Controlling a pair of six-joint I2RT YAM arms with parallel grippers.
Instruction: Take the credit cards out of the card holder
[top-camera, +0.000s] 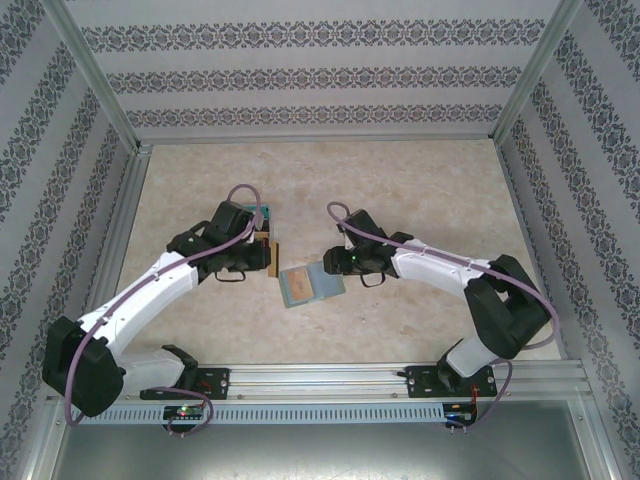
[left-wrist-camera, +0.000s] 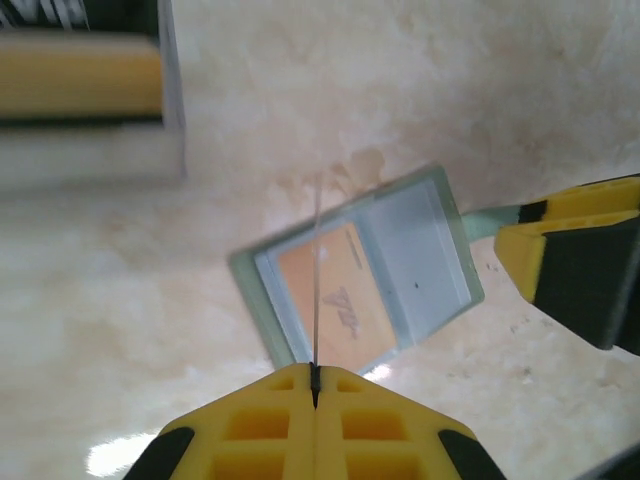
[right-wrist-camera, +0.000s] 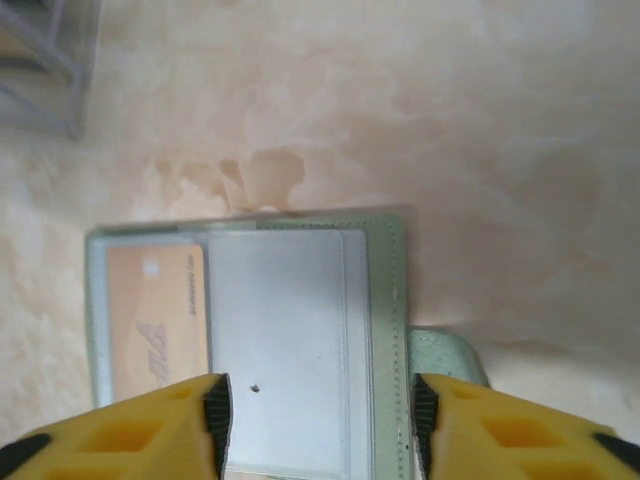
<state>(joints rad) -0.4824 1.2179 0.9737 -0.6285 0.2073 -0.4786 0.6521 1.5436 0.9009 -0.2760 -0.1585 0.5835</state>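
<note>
1. Your table (top-camera: 420, 200) is a pale marbled surface walled in by patterned panels, and both arms reach in towards its middle.
2. Your left arm (top-camera: 150, 295) comes in from the near left and your right arm (top-camera: 450, 268) from the near right. Their wrists stop close to each other, with the work between them.
3. The card holder (top-camera: 312, 287) lies open and flat on the table, about in the centre and slightly nearer your right wrist. Its greyish inner pockets face up.
4. Your right gripper (right-wrist-camera: 320, 415) stands with its yellow fingers spread apart over the right side of the holder's grey pocket panel. Nothing is pinched between them, and you cannot tell whether they touch the holder.
5. Your left gripper (left-wrist-camera: 315, 372) has its fingers pressed together on a thin card, held off the table just left of the holder.
6. That edge-on card (left-wrist-camera: 317, 270) shows in the left wrist view as a thin line rising from the fingertips.
7. A tan card (right-wrist-camera: 155, 320) sits in the holder's left pocket.
8. The holder's small tab (right-wrist-camera: 445, 350) sticks out at its right edge, just beside your right gripper's right finger.
</note>
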